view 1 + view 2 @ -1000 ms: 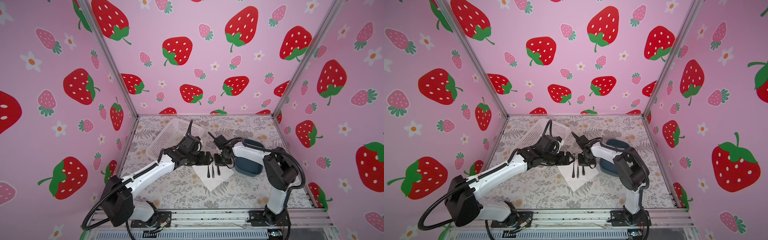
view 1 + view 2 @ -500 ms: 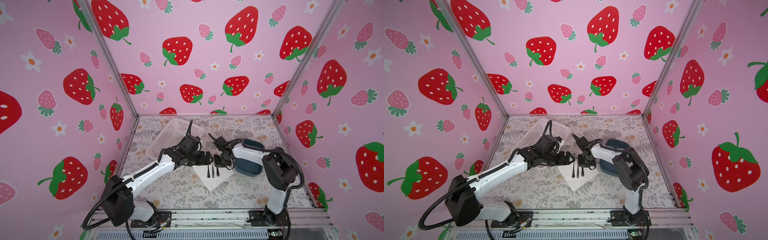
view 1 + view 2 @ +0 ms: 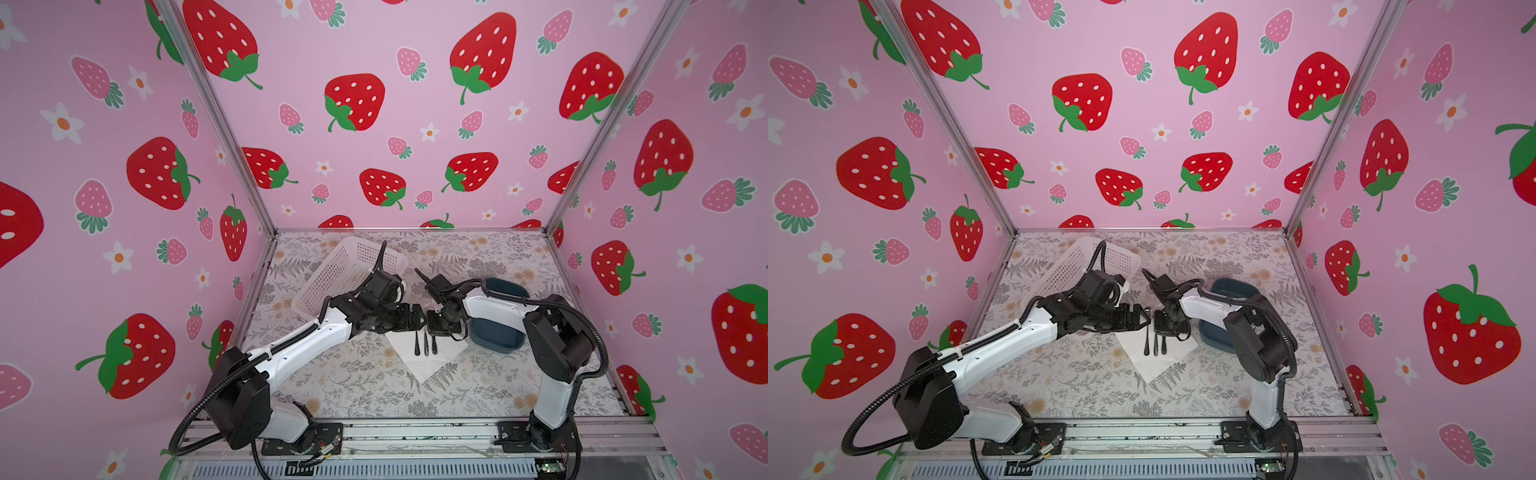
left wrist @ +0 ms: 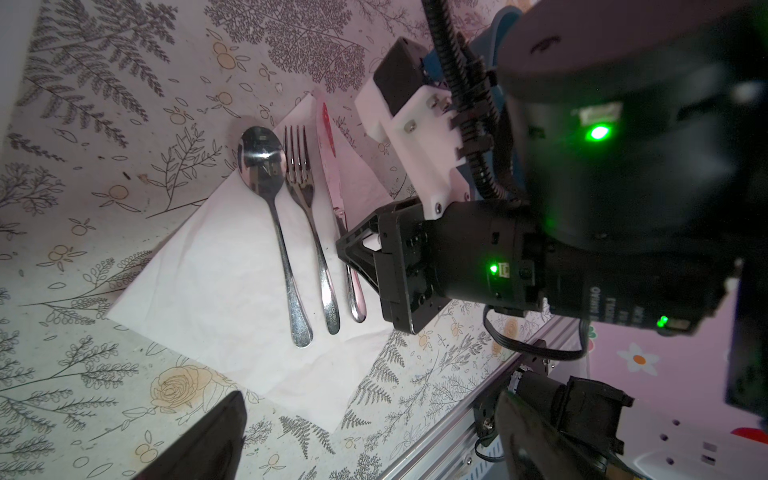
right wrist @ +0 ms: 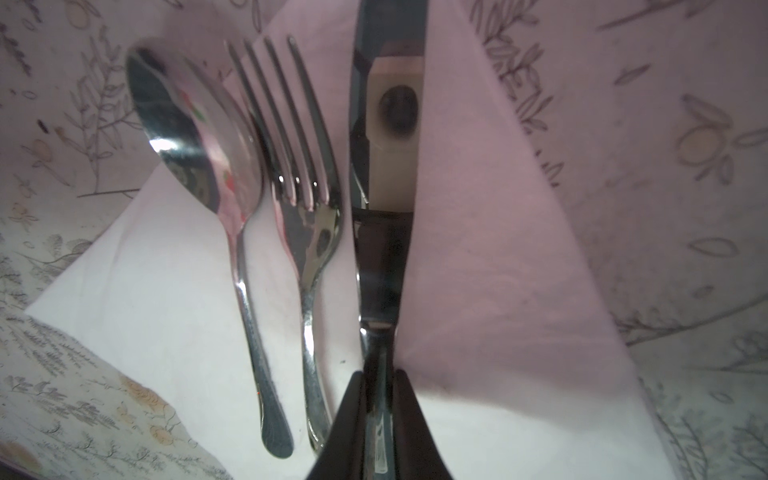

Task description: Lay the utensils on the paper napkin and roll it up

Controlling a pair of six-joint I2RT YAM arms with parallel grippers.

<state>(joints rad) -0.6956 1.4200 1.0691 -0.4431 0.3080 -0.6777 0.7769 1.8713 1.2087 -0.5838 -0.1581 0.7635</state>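
Nearest to me, the floral-covered table point(image 3: 353, 386) is showing bare cloth. Just past it the white napkin point(image 3: 417, 368) is lying flat as a diamond, with one corner pointing my way. The three utensils point(image 3: 426, 345) are lying on it side by side, close together but not crossing, with their handles toward me. In both top views they are showing only as dark slivers. Through the left wrist camera I am reading them as a spoon point(image 4: 276, 232), a fork point(image 4: 309, 224) and a knife point(image 4: 332, 178) in a row. The spoon's bowl is reaching past the napkin's edge onto the cloth. The right gripper point(image 5: 379, 376) is standing over the knife. Its fingers point(image 5: 349, 415) are pressing in on either side of the handle, pinching it while the knife is lying on the paper. The left gripper point(image 3: 419, 319) is hovering just beside it, over the napkin's far left edge, with its jaws spread wide and gripping nothing. Farther back, a dark blue tub point(image 3: 498, 343) is sitting behind the right arm. A white basket point(image 3: 332, 270) is resting toward the back left, partly hidden by the left arm.
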